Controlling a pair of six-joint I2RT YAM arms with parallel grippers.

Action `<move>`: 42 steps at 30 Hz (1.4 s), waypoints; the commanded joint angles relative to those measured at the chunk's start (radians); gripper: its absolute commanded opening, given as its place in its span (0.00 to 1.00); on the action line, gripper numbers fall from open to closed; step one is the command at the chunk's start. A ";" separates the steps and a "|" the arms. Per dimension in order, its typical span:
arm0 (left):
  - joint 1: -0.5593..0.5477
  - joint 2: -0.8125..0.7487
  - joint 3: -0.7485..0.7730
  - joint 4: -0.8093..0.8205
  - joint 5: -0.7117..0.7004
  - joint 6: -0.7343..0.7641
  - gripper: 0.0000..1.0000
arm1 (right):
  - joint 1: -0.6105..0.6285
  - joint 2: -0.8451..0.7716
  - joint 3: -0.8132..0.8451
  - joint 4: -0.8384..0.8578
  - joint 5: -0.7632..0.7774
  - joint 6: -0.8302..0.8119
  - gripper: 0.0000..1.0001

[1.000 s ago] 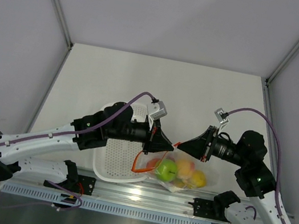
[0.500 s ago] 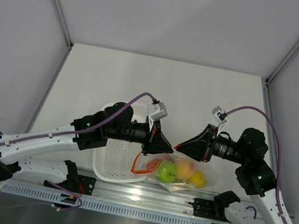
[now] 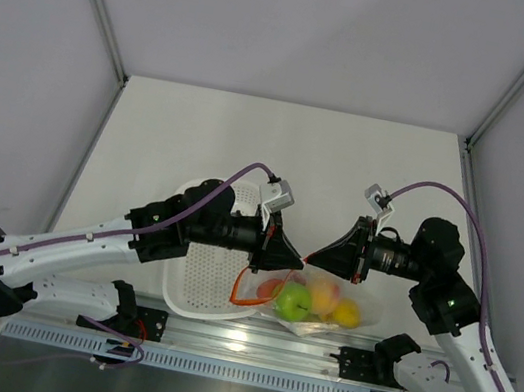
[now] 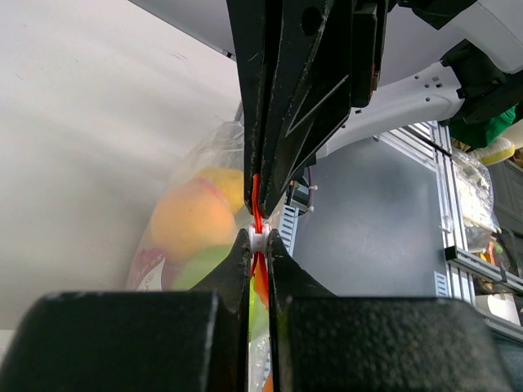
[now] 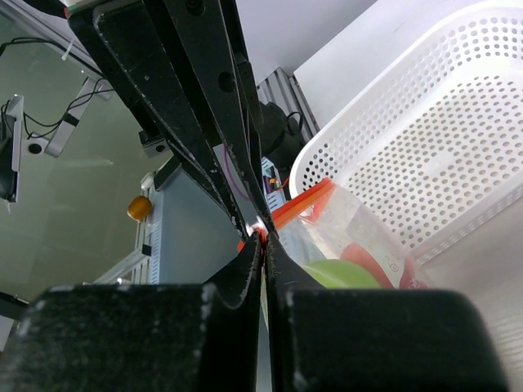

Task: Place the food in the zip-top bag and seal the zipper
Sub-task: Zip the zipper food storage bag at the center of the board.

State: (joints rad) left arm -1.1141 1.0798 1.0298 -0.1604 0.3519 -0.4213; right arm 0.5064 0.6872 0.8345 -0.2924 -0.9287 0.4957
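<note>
- The loading step looks finished: the fruit sits inside the bag [image 3: 321, 320], which is at the near edge of the bench [image 3: 280, 149], just right of a white basket [image 3: 198, 281]. A green apple [image 3: 293, 301] shows through the plastic, with a peach-coloured fruit [image 3: 324, 292] and a yellow fruit [image 3: 347, 315] beside it.
- The left tool [image 4: 256, 241] is clamped on the zipper [image 4: 255, 204]; its fingers press together with the red-orange strip between them.
- The right tool [image 5: 260, 245] meets it tip to tip, its jaws also together on the same strip, just beside the left one.
- The step in hand is judged to be sealing. In the top view part of the strip bows out in a loose loop below the left tool, so that stretch is probably not yet pressed shut.
- The next move likely calls for one tool to anchor the strip while the other slides along it under steady pinch, keeping the strip taut and straight.
- If the pinch loosens, the strip could slip free and the bag sag.
</note>
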 commanded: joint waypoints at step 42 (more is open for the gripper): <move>-0.001 -0.250 -0.258 0.004 0.030 -0.108 0.01 | -0.152 0.003 0.086 -0.178 0.389 0.014 0.00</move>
State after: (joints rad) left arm -1.1095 0.8730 0.7937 -0.1604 0.3191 -0.4992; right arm 0.3840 0.6872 0.8795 -0.4797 -0.6350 0.5018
